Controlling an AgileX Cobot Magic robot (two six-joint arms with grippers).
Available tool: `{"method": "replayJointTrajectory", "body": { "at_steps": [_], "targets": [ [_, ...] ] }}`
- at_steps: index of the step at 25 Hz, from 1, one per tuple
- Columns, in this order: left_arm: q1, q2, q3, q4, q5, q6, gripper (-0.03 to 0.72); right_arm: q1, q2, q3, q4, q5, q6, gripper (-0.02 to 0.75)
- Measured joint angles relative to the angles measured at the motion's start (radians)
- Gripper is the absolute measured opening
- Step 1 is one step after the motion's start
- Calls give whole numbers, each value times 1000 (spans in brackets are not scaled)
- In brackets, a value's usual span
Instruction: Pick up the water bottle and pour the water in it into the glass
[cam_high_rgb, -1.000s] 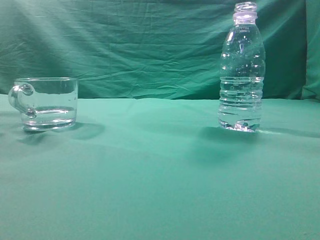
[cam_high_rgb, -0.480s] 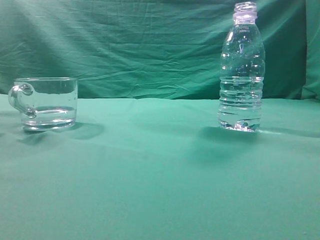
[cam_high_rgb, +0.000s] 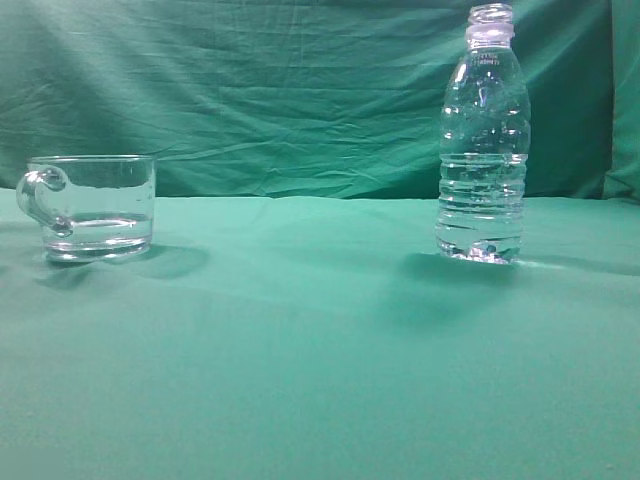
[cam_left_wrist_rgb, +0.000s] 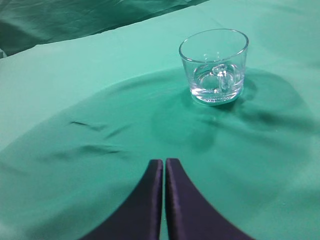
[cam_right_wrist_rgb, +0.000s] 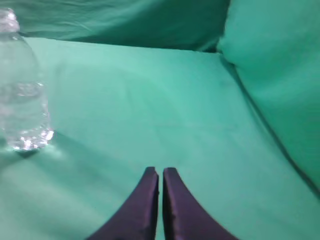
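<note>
Needs the right gripper (cam_right_wrist_rgb: 160, 174), clenched empty and well apart from the water bottle (cam_high_rgb: 483, 140) standing upright on the green cloth (cam_high_rgb: 320, 350) far right of the glass (cam_high_rgb: 95, 205), opened wide first, then closed around the ribbed middle.

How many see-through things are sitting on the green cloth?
2. The glass mug stands on the left of the exterior view, and the water bottle stands upright on the right. Nothing else shows; neither pincer touches them.
</note>
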Motion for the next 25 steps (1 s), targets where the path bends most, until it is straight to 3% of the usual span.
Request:
{"method": "replayJointTrajectory", "body": {
  "at_steps": [5,25],
  "targets": [
    [0,0,0,0,0,0,0,-81,-58,44,16,8,-27,0],
    [0,0,0,0,0,0,0,-83,-66,41,42,70,-110,0]
  ]
}}
